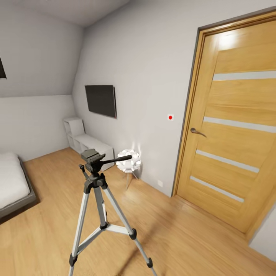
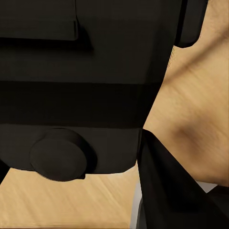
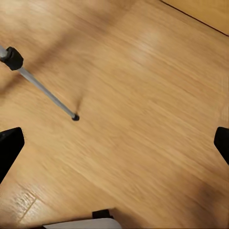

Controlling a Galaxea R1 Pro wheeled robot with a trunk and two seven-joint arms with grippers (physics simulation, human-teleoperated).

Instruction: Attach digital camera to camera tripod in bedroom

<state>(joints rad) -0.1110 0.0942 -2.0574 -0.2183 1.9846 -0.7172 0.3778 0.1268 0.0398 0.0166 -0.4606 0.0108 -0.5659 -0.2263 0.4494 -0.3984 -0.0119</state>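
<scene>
Silver-legged tripod with black head (image 1: 96, 180) stands at 7 o'clock, head bare; black boxy camera (image 2: 81, 86) fills left wrist view, left gripper's grasp untellable, right gripper (image 3: 114, 143) fingers apart over floor; risk: clipping a thin leg (image 3: 45, 90) tips tripod.

From my head view the camera tripod (image 1: 100, 207) shows silver legs with black joints, feet, head and pan handle, standing on a light honey-toned wood floor (image 1: 180, 234) with fine plank grain. At two o'clock I see a golden-oak door (image 1: 234, 130) with pale grey horizontal stripes and a dark grey frame, and at ten o'clock a black TV (image 1: 101, 100) on the white wall (image 1: 153, 57), with white cube shelving (image 1: 86, 142) beneath it. My left wrist view shows the digital camera (image 2: 81, 81) matt black, and my right tool (image 3: 114, 143) has black fingertips.
</scene>
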